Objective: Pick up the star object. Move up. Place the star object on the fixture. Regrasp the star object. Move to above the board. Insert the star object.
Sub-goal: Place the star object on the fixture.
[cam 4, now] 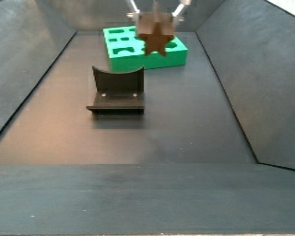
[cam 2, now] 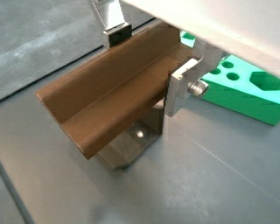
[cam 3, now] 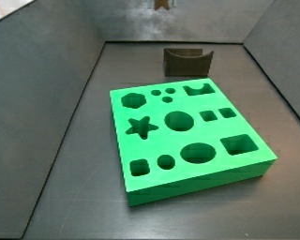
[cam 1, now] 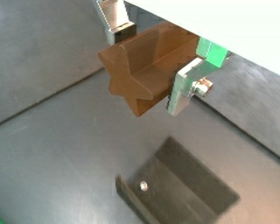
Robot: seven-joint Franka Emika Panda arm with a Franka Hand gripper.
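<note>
My gripper is shut on the brown star object, a long star-section prism held crosswise between the silver fingers and clear of the floor. In a side view the gripper hangs high with the star object in front of the green board. The dark fixture stands on the floor nearer the camera, apart from the star. In both wrist views the fixture lies below the held piece. Another side view shows the board with its star hole, the fixture behind it, and the gripper at the top edge.
Dark grey sloping walls enclose the floor on all sides in both side views. A corner of the board shows beside the gripper in a wrist view.
</note>
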